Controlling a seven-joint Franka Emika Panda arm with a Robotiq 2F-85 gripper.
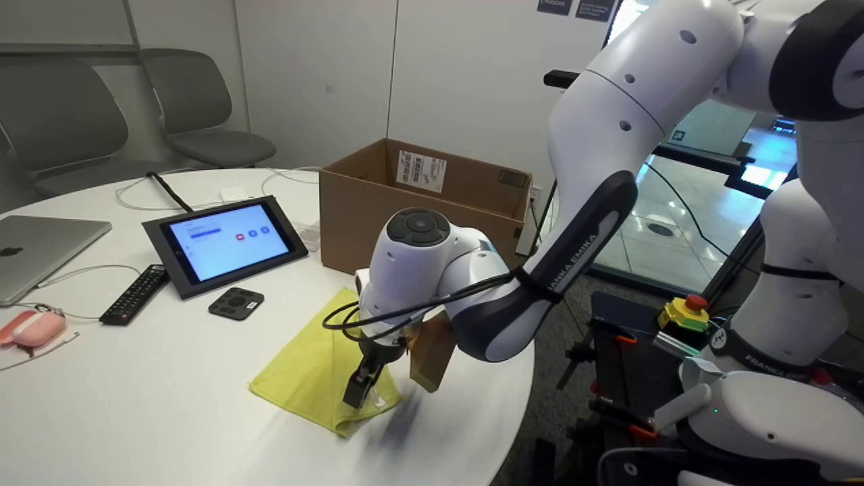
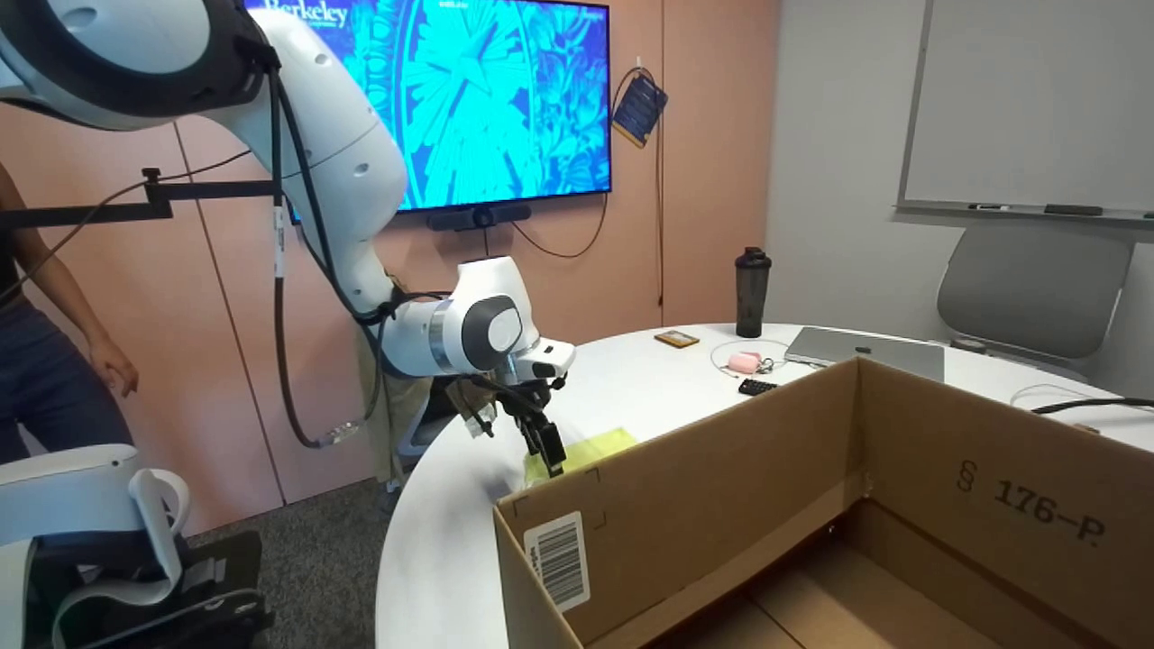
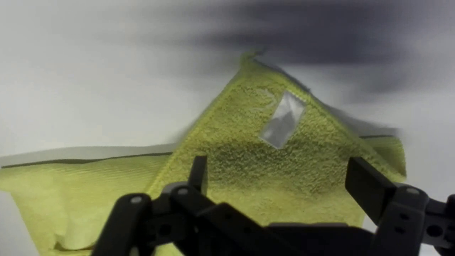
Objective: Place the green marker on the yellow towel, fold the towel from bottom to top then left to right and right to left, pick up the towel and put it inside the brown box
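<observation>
The yellow towel (image 1: 304, 368) lies on the round white table. In the wrist view, a pointed flap of the towel (image 3: 245, 110) with a white tag (image 3: 283, 119) lies over a straight-edged lower layer and sticks out past that edge. Above the flap hovers my gripper (image 3: 278, 167), its black fingers (image 3: 371, 188) wide apart and nothing held between them. In an exterior view my gripper (image 1: 358, 393) points down over the towel's near end. The brown box (image 2: 721, 505) stands on the table beside the towel, its top open. The green marker is hidden or out of view.
A tablet (image 1: 229, 241) is propped up near the box, with a remote (image 1: 135, 295) and a flat black device (image 1: 236, 303) close by. Farther off are a laptop (image 1: 47, 253), a pink case (image 1: 42, 329) and a dark bottle (image 2: 751, 296). The box walls rise between towel and box floor.
</observation>
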